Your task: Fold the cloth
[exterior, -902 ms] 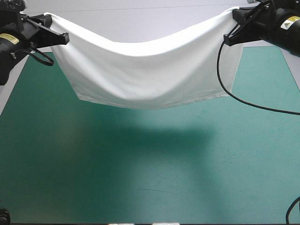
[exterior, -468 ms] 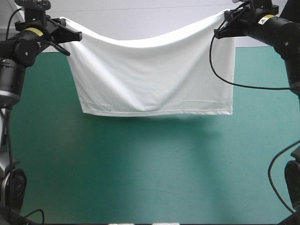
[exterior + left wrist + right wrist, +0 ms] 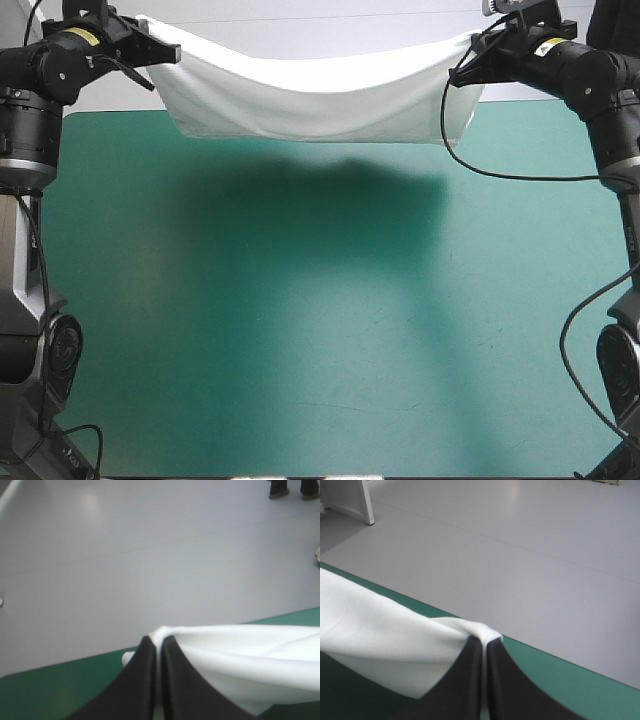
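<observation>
we find the t-shirt (image 3: 320, 105) slung above the far edge of the counter (image 3: 320, 340), left hand (image 3: 163, 51) and right hand (image 3: 476, 55) each clamped on a corner; we judge no fold laid yet.

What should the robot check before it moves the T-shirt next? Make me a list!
1. Left arm's fingers shut on the T-shirt: ok.
2. Right arm's fingers shut on it: ok.
3. T-shirt lifted off the teal-green cover: ok, its shadow lies below.
4. T-shirt stretched straight between the arms: not ok, the middle sags.
5. No twists in it: cannot tell.
</observation>
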{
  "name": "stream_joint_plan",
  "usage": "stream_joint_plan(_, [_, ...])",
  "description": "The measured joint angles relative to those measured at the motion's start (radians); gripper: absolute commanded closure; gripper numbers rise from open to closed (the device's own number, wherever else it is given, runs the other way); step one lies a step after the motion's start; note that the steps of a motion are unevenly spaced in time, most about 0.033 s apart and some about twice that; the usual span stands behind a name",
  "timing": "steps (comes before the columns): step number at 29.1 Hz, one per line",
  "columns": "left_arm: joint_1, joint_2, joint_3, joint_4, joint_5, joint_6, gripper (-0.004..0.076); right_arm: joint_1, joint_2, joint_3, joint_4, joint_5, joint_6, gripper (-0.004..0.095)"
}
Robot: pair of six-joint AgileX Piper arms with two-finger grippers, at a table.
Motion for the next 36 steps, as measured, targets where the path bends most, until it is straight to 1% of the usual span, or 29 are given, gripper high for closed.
stream_joint_plan(3, [0.000, -0.001, 0.086, -0.001, 0.012, 0.000, 0.0705, 0.000, -0.008, 0.061, 0.006, 0.024, -0.001, 0.0924])
stream_joint_plan(5, [0.000, -0.004, 0.176, -0.003, 0.013, 0.001, 0.0705, 0.000, -0.011, 0.131, 0.007, 0.034, -0.006, 0.0923])
stream_joint_plan(8, [0.000, -0.029, 0.339, -0.004, 0.003, 0.017, 0.0705, 0.000, -0.025, 0.261, 0.007, 0.034, -0.012, 0.0923])
stream_joint_plan(11, [0.000, -0.083, 0.545, -0.021, -0.041, 0.038, 0.0705, 0.000, -0.068, 0.413, 0.015, 0.018, -0.028, 0.0923])
stream_joint_plan(14, [0.000, -0.173, 0.740, -0.025, -0.100, 0.049, 0.0704, 0.000, -0.152, 0.584, 0.030, -0.015, -0.043, 0.0923])
stream_joint_plan(16, [0.000, -0.233, 0.834, -0.027, -0.119, 0.053, 0.0705, 0.000, -0.216, 0.692, 0.032, -0.029, -0.046, 0.0923])
stream_joint_plan(24, [0.000, -0.454, 1.128, -0.017, -0.115, 0.074, 0.0705, 0.000, -0.505, 1.067, 0.032, -0.048, -0.051, 0.0923])
stream_joint_plan(27, [0.000, -0.533, 1.228, -0.008, -0.087, 0.075, 0.0705, 0.000, -0.591, 1.200, 0.008, -0.048, -0.025, 0.0924])
stream_joint_plan(30, [0.000, -0.611, 1.317, -0.007, -0.023, 0.076, 0.0705, 0.000, -0.660, 1.296, -0.057, -0.038, 0.041, 0.0924])
stream_joint_plan(32, [0.000, -0.660, 1.379, -0.007, 0.022, 0.076, 0.0705, 0.000, -0.700, 1.352, -0.089, -0.016, 0.070, 0.0924])
stream_joint_plan(33, [0.000, -0.707, 1.439, -0.007, 0.058, 0.069, 0.0705, 0.000, -0.737, 1.395, -0.106, 0.000, 0.103, 0.0924])
stream_joint_plan(36, [0.000, -0.787, 1.507, -0.008, 0.123, 0.047, 0.0705, 0.000, -0.786, 1.435, -0.119, 0.058, 0.148, 0.0923])
